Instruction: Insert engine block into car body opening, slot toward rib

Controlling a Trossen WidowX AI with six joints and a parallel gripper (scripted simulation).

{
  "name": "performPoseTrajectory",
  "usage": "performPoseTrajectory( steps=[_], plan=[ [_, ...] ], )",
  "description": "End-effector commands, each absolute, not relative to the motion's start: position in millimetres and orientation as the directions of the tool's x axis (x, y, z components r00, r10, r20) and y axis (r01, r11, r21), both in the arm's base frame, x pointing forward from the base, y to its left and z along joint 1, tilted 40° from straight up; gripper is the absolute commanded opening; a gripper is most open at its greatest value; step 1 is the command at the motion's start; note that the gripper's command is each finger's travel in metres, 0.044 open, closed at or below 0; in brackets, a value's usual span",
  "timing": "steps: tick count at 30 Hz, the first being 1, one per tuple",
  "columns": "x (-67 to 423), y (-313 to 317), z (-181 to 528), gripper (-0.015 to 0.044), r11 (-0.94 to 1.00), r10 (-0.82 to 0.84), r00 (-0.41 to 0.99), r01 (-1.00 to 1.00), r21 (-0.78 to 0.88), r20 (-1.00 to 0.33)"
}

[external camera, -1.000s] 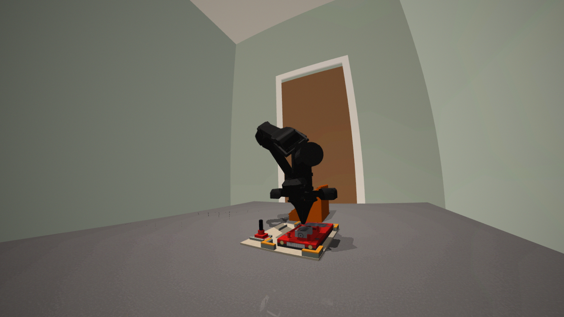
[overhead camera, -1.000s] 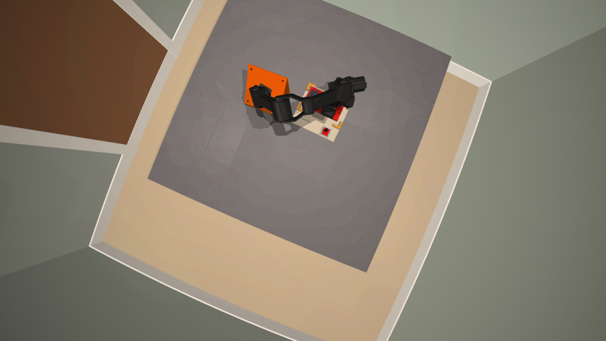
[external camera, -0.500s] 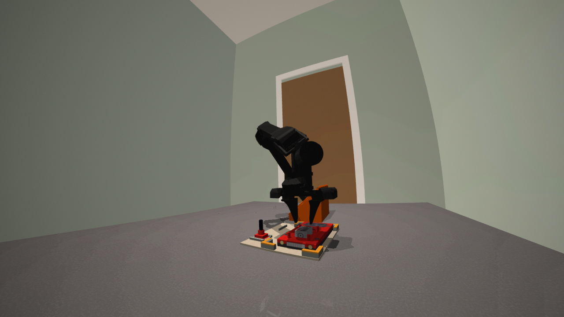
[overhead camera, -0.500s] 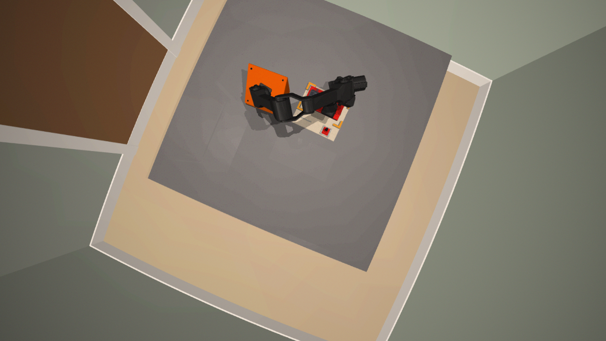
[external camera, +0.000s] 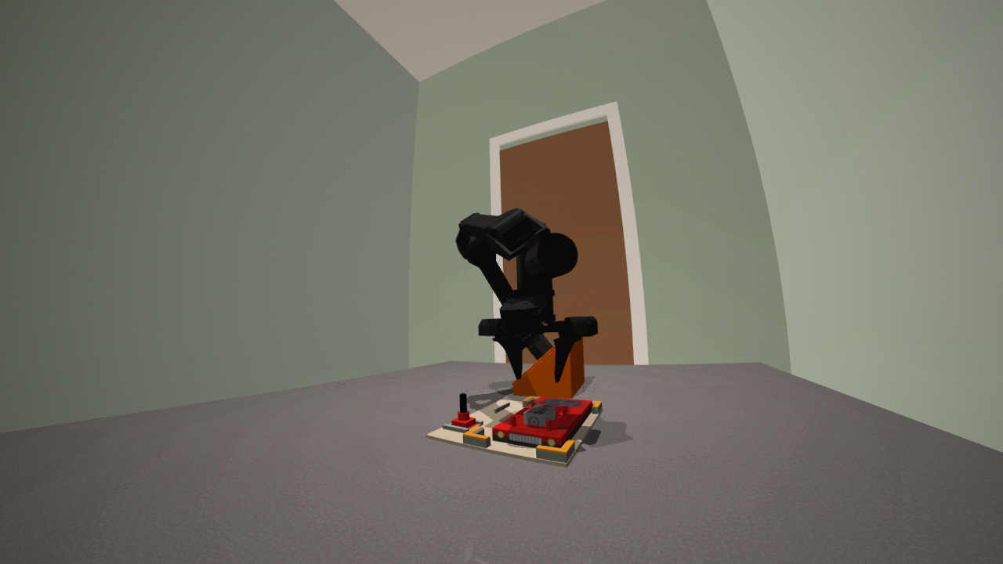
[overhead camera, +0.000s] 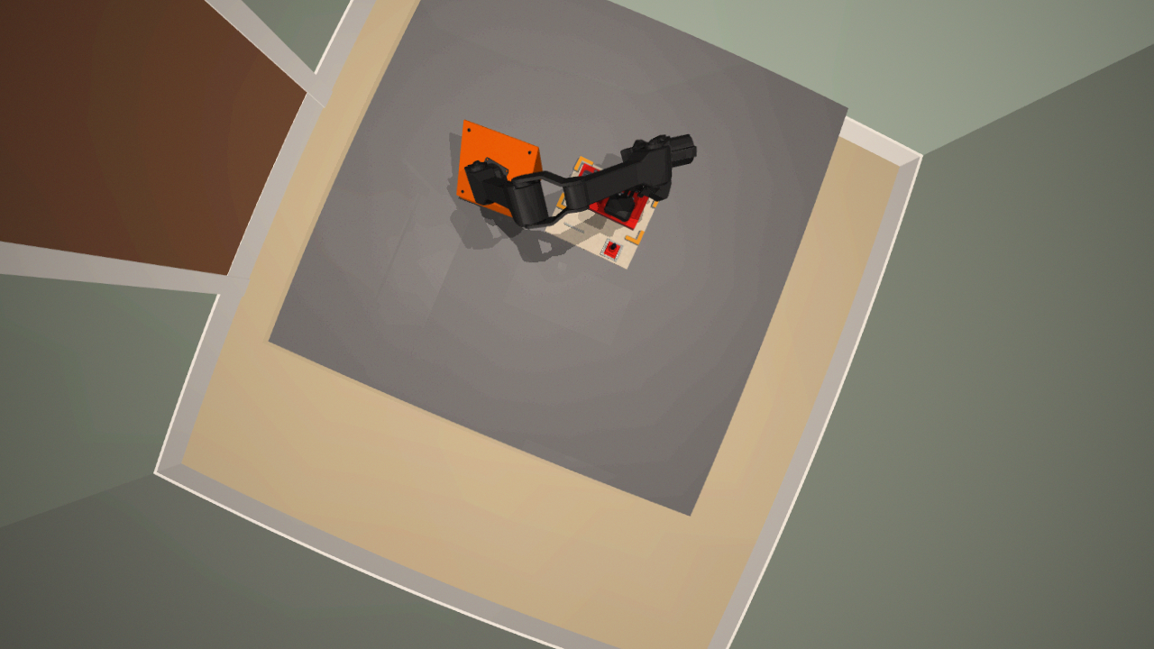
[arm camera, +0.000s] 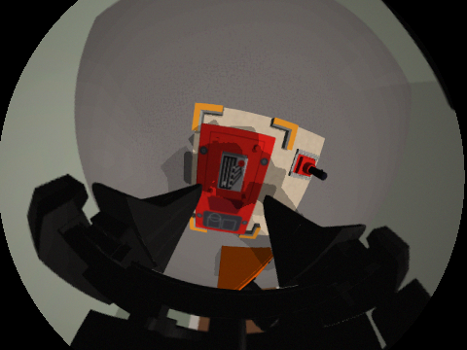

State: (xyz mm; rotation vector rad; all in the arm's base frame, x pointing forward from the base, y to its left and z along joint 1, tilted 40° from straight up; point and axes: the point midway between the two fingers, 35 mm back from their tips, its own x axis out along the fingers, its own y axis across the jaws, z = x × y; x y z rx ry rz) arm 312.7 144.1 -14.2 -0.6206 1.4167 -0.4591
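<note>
The grey engine block (external camera: 538, 416) (arm camera: 229, 172) sits in the opening of the red car body (overhead camera: 633, 222) (external camera: 570, 419) (arm camera: 252, 209), its top standing above the body in the exterior view. It looks about level; I cannot tell whether it is fully down. The slot and rib are not clear to see. My gripper (external camera: 538, 379) (arm camera: 233, 193) is open and empty, above the block and body, with a gap below the fingertips and one finger toward each side of the body. In the top view the arm hides the block.
The body lies on a cream board (overhead camera: 597, 242) (external camera: 583, 444) (arm camera: 312, 138) between orange-topped corner brackets (external camera: 557, 450) (arm camera: 199, 116). A red piece with an upright black stick (overhead camera: 611, 250) (external camera: 462, 421) (arm camera: 303, 165) stands near the board's side. The orange wedge (overhead camera: 499, 145) (external camera: 574, 371) (arm camera: 235, 262) stands behind the board, under the arm.
</note>
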Motion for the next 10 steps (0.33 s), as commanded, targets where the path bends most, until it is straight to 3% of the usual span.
performPoseTrajectory(
  steps=[1, 6, 10],
  plan=[
    [306.4, 179.2, 25.0, 0.0310, 0.774, -0.618, 0.136, -0.064, -0.630, -0.774],
    [307.3, 181.6, 26.3, 0.0310, 0.774, -0.618, 0.136, -0.064, -0.630, -0.774],
    [307.3, 181.6, 26.3, 0.0415, 0.774, -0.618, 0.136, -0.064, -0.630, -0.774]
  ],
)
